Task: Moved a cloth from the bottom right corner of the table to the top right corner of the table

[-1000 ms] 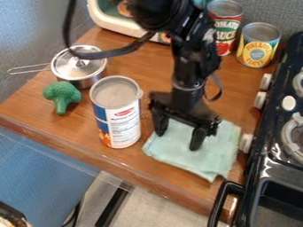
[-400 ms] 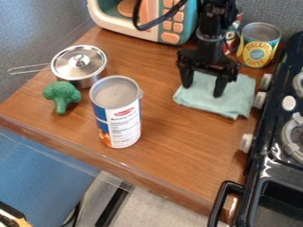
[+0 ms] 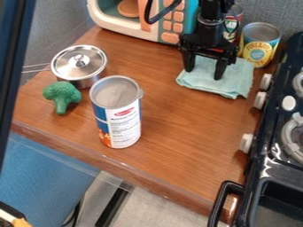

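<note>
The black gripper (image 3: 203, 73) hangs at the upper right of the wooden table (image 3: 172, 128), pointing down with its two fingers spread apart. Under it the light teal cloth (image 3: 228, 83) lies flat on the wood, in front of the cans and left of the stove's upper knob. Both fingertips come down onto the cloth, toward its left half. Part of the cloth's far side is hidden behind the gripper.
A pineapple can (image 3: 258, 45) and a tomato can (image 3: 232, 23) stand behind the cloth. The toy microwave (image 3: 151, 23) is at the back, the stove (image 3: 278, 133) right. Farther left are a tall can (image 3: 123, 124), lidded pot (image 3: 79, 66) and broccoli (image 3: 61, 95).
From the table's lower right, the gripper and cloth have moved up toward the cans, going slightly farther since the second frame. A dark bar has come into view at the left edge.
</note>
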You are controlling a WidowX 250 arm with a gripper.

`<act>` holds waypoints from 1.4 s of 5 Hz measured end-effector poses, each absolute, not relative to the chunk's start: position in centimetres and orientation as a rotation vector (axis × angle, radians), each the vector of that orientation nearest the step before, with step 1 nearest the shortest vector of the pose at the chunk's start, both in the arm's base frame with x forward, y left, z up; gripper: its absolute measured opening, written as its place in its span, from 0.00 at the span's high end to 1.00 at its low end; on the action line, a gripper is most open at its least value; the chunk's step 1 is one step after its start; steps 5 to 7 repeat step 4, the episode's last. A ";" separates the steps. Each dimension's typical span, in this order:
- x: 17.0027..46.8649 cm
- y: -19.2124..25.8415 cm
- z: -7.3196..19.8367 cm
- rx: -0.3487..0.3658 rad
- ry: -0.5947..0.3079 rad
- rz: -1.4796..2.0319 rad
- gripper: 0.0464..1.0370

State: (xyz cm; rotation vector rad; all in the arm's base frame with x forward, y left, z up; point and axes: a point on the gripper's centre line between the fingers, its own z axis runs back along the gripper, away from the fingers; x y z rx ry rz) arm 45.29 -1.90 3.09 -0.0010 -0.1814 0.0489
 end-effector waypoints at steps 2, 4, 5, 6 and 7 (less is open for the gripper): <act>44.5 -2.2 5.4 -0.032 -0.155 0.012 0.04; 42.0 -0.8 12.3 0.011 -0.203 0.012 0.04; 42.0 -0.8 12.3 0.011 -0.203 0.012 0.04; 42.0 -0.8 12.3 0.011 -0.203 0.012 0.04; 42.0 -0.8 12.3 0.011 -0.203 0.012 0.04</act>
